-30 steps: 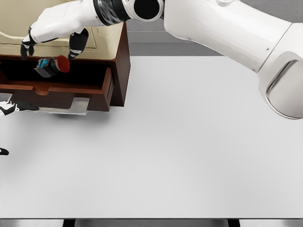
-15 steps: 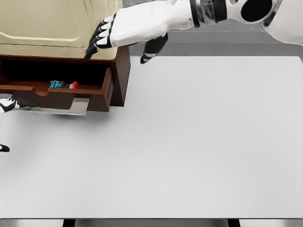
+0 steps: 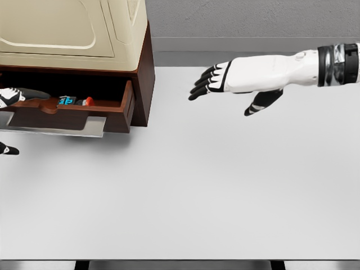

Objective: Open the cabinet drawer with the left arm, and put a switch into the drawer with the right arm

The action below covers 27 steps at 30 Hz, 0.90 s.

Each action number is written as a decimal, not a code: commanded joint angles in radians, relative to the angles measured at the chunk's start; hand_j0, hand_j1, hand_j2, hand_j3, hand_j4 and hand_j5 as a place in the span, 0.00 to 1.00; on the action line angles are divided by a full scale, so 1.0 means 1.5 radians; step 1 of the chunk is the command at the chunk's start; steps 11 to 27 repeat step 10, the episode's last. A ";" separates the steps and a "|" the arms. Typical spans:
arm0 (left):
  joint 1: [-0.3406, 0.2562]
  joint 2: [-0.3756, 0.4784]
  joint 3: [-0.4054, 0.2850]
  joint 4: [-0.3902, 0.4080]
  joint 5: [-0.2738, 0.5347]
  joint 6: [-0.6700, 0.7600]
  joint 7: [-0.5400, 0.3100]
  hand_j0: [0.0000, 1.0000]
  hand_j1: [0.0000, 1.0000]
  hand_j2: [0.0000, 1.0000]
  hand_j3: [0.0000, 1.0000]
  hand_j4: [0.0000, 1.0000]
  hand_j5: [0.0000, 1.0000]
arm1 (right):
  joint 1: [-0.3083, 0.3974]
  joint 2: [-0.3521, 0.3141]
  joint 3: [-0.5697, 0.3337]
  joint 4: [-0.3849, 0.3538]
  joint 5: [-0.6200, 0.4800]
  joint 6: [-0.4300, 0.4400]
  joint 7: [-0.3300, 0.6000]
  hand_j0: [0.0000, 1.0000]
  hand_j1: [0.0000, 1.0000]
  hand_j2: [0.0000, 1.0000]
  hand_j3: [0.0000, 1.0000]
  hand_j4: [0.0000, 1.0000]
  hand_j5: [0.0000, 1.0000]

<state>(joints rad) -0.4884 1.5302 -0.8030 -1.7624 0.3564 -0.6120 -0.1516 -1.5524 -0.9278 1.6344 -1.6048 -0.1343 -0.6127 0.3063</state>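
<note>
1. The right hand (image 3: 225,80) hangs in the air above the worktop (image 3: 214,185), its arm reaching in from the right edge of the picture. The palm is flat, the dark-tipped fingers (image 3: 201,85) stretched out toward the left, the thumb (image 3: 260,103) hanging down below the palm. It holds nothing.
2. The right hand is well apart from the cabinet (image 3: 143,73) and touches neither it nor the worktop.
3. The left hand (image 3: 11,97) shows only in part at the left edge of the picture, at the near left end of the drawer (image 3: 84,115). Too little of it shows to tell whether it is open or closed. Another dark fingertip pokes in lower down at the same edge, over the worktop.
4. The drawer stands pulled out from the bottom of the cabinet, its dark wood front toward the camera, with a flat grey handle (image 3: 62,127) along its lower edge.
5. The switch (image 3: 75,101) lies inside the open drawer, just behind the front wall: a small dark body with blue marks and a red knob at its right end. Only its upper part shows above the wall.
6. The cabinet has a cream upper part (image 3: 67,28) over a dark brown body and stands at the far left corner of the white worktop.
</note>
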 commanded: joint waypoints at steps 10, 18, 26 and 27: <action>-0.060 -0.145 0.035 0.000 -0.044 0.001 -0.010 1.00 1.00 1.00 1.00 1.00 1.00 | 0.004 0.001 0.004 0.009 -0.001 0.001 0.002 1.00 1.00 1.00 1.00 1.00 1.00; -0.060 -0.145 0.035 0.000 -0.044 0.001 -0.010 1.00 1.00 1.00 1.00 1.00 1.00 | 0.004 0.001 0.004 0.009 -0.001 0.001 0.002 1.00 1.00 1.00 1.00 1.00 1.00; -0.060 -0.145 0.035 0.000 -0.044 0.001 -0.010 1.00 1.00 1.00 1.00 1.00 1.00 | 0.004 0.001 0.004 0.009 -0.001 0.001 0.002 1.00 1.00 1.00 1.00 1.00 1.00; -0.060 -0.145 0.035 0.000 -0.044 0.001 -0.010 1.00 1.00 1.00 1.00 1.00 1.00 | 0.004 0.001 0.004 0.009 -0.001 0.001 0.002 1.00 1.00 1.00 1.00 1.00 1.00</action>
